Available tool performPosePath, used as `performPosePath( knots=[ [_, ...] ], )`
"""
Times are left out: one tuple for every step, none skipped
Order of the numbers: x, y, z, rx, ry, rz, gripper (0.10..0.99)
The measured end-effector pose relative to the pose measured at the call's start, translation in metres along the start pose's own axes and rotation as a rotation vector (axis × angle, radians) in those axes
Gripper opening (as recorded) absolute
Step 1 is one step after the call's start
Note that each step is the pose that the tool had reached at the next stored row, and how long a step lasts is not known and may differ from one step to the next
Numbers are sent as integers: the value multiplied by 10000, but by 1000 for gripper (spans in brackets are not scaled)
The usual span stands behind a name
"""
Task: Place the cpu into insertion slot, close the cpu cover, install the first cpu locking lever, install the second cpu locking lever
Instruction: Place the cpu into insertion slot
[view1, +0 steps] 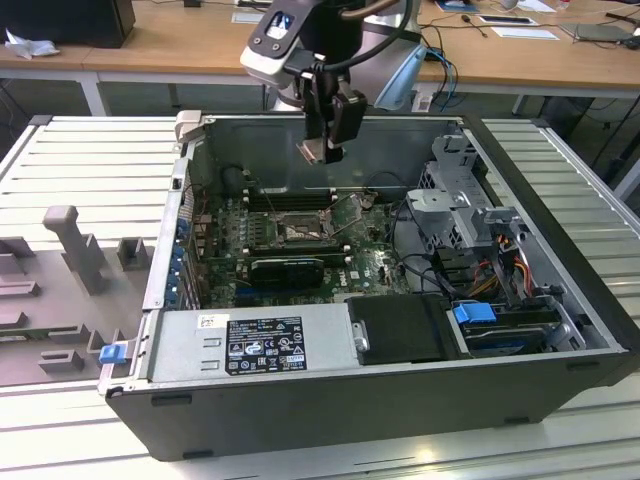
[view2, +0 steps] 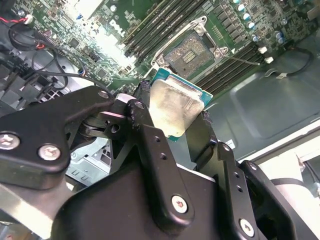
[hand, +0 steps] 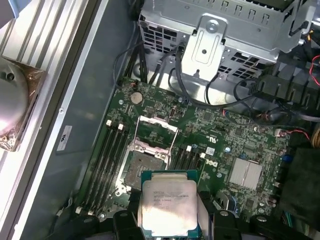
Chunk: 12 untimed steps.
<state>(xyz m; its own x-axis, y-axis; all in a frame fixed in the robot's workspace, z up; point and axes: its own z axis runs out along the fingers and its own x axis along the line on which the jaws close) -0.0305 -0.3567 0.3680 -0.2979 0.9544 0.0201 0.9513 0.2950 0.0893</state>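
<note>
Evidently, at the exterior view's centre the insertion slot lies bare, its cpu cover swung up to admit the chip, while at upper centre the gripper is clamped on the edges of the cpu, well above the board.

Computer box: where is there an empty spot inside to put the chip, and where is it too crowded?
The square socket near the held chip is bare, bordered by memory slots on both sides, its cover lifted. A bare grey case panel runs along the outer memory slots. Crowded: cables and the drive cage.
</note>
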Motion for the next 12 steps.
performPosePath(
  knots=[
    [0, 0, 0, -1, -8, 84, 529],
    [0, 0, 0, -3, -14, 147, 529],
    [0, 0, 0, -4, -20, 216, 529],
    [0, 0, 1, -5, -25, 277, 529],
    [0, 0, 1, -6, -32, 354, 529],
    [0, 0, 1, -8, -37, 417, 529],
    [0, 0, 1, -10, -46, 513, 529],
    [0, 0, 1, -12, -53, 594, 529],
    [0, 0, 1, -13, -59, 657, 529],
    [0, 0, 2, -15, -68, 760, 529],
    [0, 0, 2, -17, -78, 866, 529],
    [0, 0, 2, -19, -88, 978, 529]
  ],
)
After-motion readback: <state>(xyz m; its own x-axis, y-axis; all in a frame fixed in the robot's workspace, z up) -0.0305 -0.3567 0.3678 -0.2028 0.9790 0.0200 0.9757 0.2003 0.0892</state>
